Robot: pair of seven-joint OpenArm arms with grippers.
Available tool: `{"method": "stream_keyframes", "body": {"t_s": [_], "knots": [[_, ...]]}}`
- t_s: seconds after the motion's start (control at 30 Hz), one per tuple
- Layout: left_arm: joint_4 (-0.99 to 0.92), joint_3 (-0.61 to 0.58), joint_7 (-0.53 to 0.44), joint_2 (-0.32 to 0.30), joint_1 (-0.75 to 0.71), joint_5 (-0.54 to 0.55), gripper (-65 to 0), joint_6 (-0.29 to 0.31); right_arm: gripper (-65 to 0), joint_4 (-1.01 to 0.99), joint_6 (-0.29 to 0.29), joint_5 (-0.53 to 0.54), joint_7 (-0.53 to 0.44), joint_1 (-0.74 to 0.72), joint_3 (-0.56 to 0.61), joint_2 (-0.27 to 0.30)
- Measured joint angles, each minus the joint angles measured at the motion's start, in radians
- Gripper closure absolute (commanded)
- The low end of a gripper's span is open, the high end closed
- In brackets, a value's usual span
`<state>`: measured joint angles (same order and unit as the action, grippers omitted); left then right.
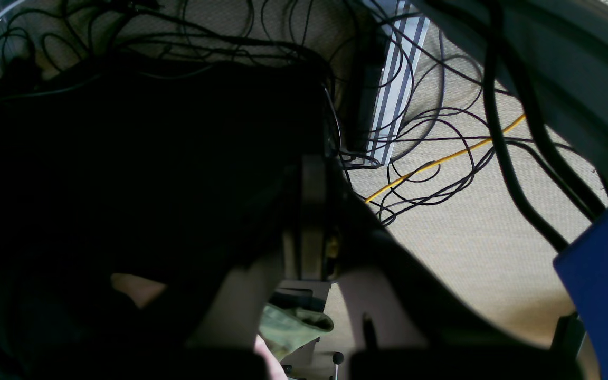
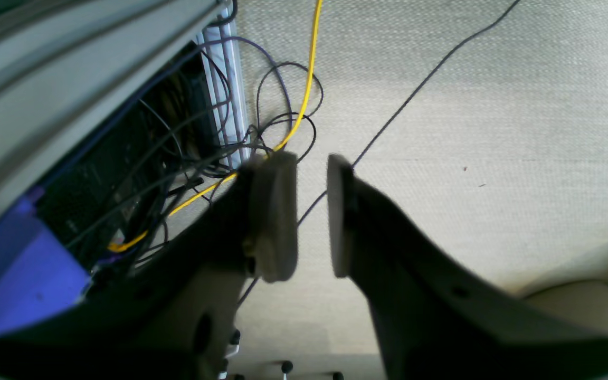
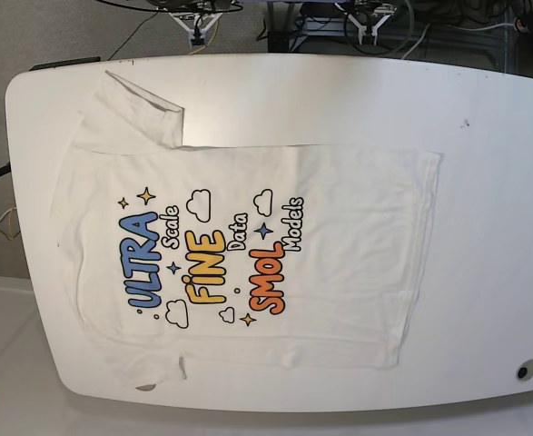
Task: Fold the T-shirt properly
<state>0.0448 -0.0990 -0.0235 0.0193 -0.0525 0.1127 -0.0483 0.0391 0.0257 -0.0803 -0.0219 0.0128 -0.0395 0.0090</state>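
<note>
On the white table [image 3: 484, 182], seen from the base view, the T-shirt [image 3: 339, 245] lies spread flat and face up, its collar end toward that view's left and its hem toward the right. Its print of blue, yellow and orange words, clouds and stars sits near the middle of the cloth. One sleeve [image 3: 134, 113] lies folded over near the table's far edge; the other sleeve [image 3: 148, 368] rests by the near edge. Neither of my arms appears over the table in that view.

My right gripper [image 2: 312, 216] hangs off the table above a beige carpet [image 2: 494, 132], its two pale pads [image 2: 275, 216] standing slightly apart with clear floor visible between them and nothing held. A yellow cable [image 2: 306, 89] and thin dark cables [image 2: 283, 95] trail across the carpet just beyond it, and the table's grey underside and a blue panel [image 2: 13, 264] fill the left of that wrist view.

My left gripper [image 1: 314, 221] is largely in shadow; its pads are pressed together, with nothing visible between them. Past it, a tangle of black cables [image 1: 430, 137], a yellow cable [image 1: 441, 161] and a striped metal rail [image 1: 396, 79] lie on the same carpet, with a blue panel [image 1: 605, 285] at the right edge.
</note>
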Motion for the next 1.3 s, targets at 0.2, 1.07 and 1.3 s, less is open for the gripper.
{"method": "stream_keyframes", "body": {"t_s": [0.2,1.07,1.3], "knots": [[0.006,-0.001,-0.001,0.000,-0.004,-0.007,0.0,0.000,-13.1,0.012,0.000,-0.001,0.004,0.008,0.000,0.002],[0.005,0.000,0.007,-0.001,-0.006,-0.007,0.0,0.000,-10.1,0.013,0.003,-0.001,0.004,0.002,0.000,0.002],[0.002,0.000,0.007,-0.002,-0.008,-0.007,0.0,-0.001,-9.4,0.018,0.002,-0.001,0.004,0.005,0.001,0.002]]}}
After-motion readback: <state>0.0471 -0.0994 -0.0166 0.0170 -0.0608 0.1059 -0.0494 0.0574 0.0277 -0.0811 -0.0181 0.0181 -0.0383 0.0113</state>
